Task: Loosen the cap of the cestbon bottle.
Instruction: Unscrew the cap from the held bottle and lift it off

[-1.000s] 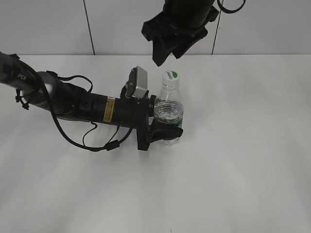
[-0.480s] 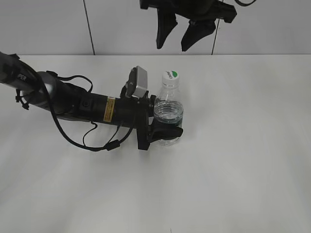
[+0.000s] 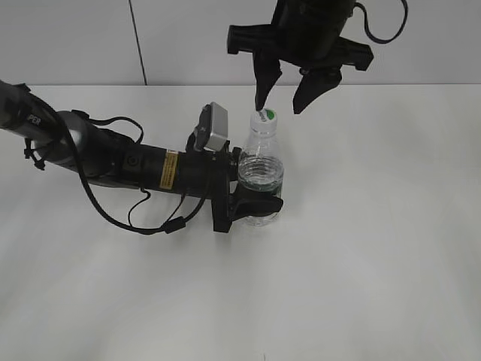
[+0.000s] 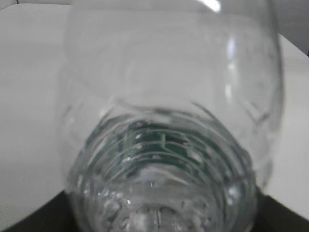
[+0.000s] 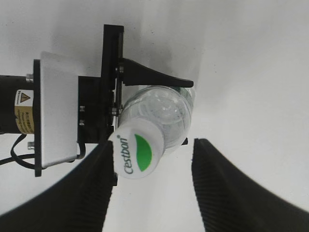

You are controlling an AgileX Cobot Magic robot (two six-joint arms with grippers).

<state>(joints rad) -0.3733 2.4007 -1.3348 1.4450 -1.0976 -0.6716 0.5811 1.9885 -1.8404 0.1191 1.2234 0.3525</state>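
While my left tool (image 3: 255, 204) clamps the cestbon bottle (image 3: 261, 177), I'd centre the spread right tool (image 3: 284, 101) over the cap (image 5: 136, 153) before closing.

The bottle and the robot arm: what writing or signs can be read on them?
"Cestbon", green letters beside a green leaf mark, on the white cap.
"PER", white letters cut off at the edge, on the left arm.
Yellow warning sticker with a triangle sign on the left arm's wrist: print too small to read.
Green label on the cestbon bottle: blurred, unreadable.
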